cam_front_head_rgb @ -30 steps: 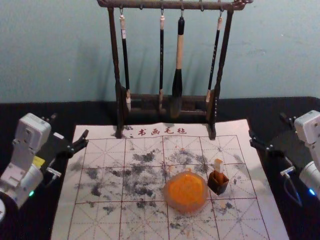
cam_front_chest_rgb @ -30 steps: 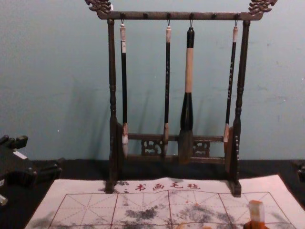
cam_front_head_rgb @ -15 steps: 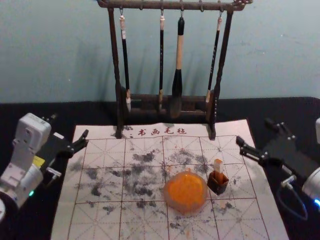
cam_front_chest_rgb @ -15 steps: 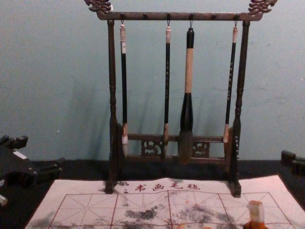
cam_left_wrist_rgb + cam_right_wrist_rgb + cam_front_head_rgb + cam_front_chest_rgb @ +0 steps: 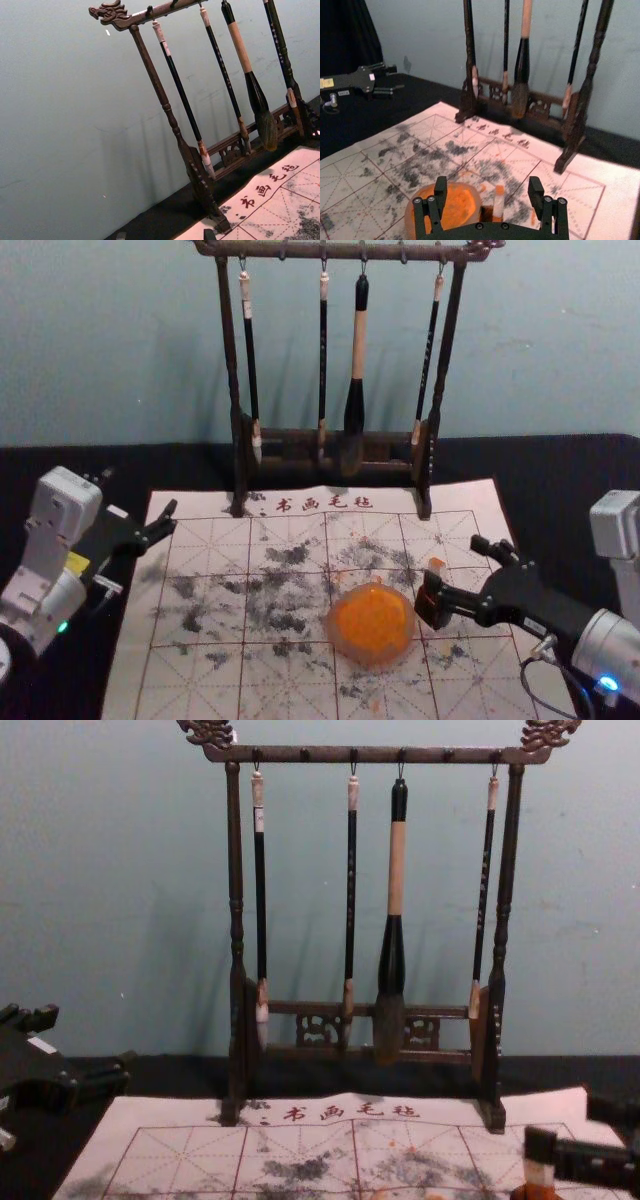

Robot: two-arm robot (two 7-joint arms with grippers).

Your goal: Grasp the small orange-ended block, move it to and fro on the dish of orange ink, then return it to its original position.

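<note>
My right gripper (image 5: pixel 456 568) reaches over the mat's right part, its fingers either side of the small block (image 5: pixel 436 564), whose top shows just behind the nearer finger. In the right wrist view my right gripper (image 5: pixel 489 184) is open, with the pale, orange-ended block (image 5: pixel 498 204) upright in a small dark holder (image 5: pixel 486 215) beyond and between the fingertips. The dish of orange ink (image 5: pixel 372 624) lies left of the holder, which the nearer finger partly covers. Parked at the far left, my left gripper (image 5: pixel 142 494) is open; its fingertips edge into the left wrist view (image 5: pixel 165 235).
A dark wooden rack (image 5: pixel 432 455) with several hanging brushes stands at the mat's back edge, beyond the dish and holder. The ink-stained mat (image 5: pixel 200 680) lies on a black table (image 5: pixel 560 470).
My right gripper has moved in leftward and toward the front from the right side, now over the holder and block. The left arm, dish and rack have stayed put.
</note>
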